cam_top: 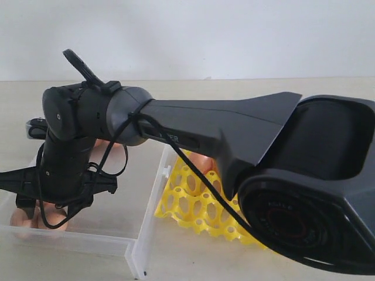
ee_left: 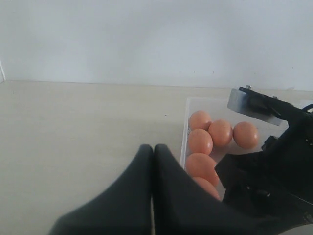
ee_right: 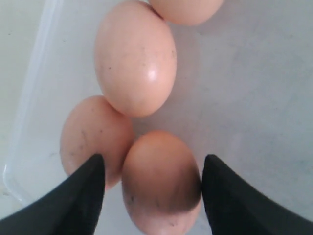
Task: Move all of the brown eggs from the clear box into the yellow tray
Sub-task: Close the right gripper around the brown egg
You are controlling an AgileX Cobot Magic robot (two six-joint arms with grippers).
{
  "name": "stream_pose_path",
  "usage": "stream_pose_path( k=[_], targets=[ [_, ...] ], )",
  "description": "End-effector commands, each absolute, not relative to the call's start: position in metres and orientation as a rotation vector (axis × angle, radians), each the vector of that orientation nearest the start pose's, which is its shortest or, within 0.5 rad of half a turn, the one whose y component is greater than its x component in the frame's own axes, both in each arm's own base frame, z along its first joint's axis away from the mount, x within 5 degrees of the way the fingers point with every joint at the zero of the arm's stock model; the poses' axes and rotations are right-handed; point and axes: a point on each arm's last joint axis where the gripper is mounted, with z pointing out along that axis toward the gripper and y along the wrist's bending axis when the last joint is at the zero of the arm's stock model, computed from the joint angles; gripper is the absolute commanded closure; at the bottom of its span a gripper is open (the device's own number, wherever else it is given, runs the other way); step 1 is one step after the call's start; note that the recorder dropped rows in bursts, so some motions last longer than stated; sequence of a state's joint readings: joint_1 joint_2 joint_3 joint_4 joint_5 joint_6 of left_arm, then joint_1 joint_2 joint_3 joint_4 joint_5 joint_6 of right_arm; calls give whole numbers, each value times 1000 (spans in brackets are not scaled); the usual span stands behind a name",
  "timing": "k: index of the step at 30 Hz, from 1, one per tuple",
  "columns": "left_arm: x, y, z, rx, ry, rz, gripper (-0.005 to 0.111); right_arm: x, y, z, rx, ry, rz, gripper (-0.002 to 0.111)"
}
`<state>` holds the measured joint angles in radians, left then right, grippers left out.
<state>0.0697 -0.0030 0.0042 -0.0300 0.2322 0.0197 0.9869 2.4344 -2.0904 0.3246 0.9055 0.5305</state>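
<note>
My right gripper (ee_right: 152, 169) is open and hangs low in the clear box (ee_right: 34, 88), one finger on each side of a speckled brown egg (ee_right: 161, 181). One finger touches that egg; the other stands apart from it, in front of a second egg (ee_right: 93, 137). Two more eggs (ee_right: 135, 56) lie beyond. In the exterior view this gripper (cam_top: 44, 213) reaches across to the box's left end (cam_top: 117, 234), over eggs (cam_top: 55, 218). The yellow tray (cam_top: 187, 202) lies right of the box, mostly hidden by the arm, with an egg (cam_top: 202, 161) showing in it. My left gripper (ee_left: 153, 149) is shut and empty, high above the table, away from the box.
In the left wrist view several eggs (ee_left: 200, 141) cluster along the box's left wall, with the right arm's black body (ee_left: 274, 161) to their right. A pale tabletop (ee_left: 73, 127) stretches around the box. The right arm's wide housing (cam_top: 304, 193) fills the exterior view's right side.
</note>
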Motion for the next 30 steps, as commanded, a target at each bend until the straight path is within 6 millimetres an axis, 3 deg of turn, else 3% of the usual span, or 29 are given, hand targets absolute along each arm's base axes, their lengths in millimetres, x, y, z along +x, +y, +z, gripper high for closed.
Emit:
stream_pose_path(
  k=[1,30],
  targets=[
    [55,3,192,-67,1714,35,111,270,451,155,-487,2912,731,52],
    [55,3,192,-67,1714,35,111,270,447,143,-590,2924,647,52]
  ],
)
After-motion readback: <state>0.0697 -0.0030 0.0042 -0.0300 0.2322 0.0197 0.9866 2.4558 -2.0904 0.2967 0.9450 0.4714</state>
